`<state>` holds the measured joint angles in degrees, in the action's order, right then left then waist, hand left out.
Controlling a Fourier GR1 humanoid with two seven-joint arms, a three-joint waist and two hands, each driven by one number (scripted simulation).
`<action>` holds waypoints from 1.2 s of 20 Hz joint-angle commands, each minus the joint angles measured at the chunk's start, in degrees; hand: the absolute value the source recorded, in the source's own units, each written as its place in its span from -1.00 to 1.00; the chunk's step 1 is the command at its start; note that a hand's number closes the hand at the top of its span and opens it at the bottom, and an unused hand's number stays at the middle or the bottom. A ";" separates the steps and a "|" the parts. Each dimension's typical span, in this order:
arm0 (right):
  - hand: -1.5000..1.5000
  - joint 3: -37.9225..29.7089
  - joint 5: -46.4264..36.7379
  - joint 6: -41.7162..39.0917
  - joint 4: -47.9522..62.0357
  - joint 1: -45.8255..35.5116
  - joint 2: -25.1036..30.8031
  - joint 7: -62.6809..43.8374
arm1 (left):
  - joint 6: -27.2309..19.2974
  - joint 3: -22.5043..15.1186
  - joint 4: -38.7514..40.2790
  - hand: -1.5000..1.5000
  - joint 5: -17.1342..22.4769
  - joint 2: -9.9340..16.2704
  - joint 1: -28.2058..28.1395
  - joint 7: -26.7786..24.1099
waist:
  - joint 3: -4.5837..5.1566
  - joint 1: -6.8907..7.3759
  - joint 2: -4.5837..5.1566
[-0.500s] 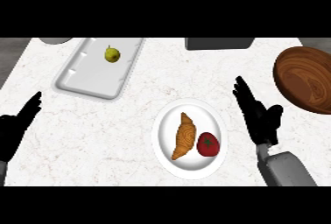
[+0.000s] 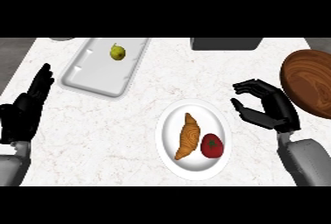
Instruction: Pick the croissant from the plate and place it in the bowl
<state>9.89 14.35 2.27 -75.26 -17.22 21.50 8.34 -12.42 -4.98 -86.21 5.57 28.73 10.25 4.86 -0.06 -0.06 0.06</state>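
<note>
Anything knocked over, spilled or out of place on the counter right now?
Nothing stands out. The croissant and a tomato lie side by side on the plate, a pear sits in the tray, and the wooden bowl is upright.

Right robot hand (image 2: 271, 107) half-curled, left robot hand (image 2: 27, 105) flat.

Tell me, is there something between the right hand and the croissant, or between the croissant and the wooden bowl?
Partly. The tomato lies on the same plate, beside the croissant on the side nearer the right hand. Between the plate and the bowl, only that hand stands above the counter.
</note>
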 commanded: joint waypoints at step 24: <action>-1.00 19.79 -22.78 -26.08 -13.16 -15.75 7.73 -23.84 | -2.89 -0.90 -7.02 0.00 -4.65 -5.30 1.73 6.67 | 0.09 0.69 -0.22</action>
<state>26.13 -6.63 -20.73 -86.40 -30.46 32.64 -8.19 -16.07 -6.66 -90.89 0.82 22.75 12.36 9.29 0.08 0.59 -0.13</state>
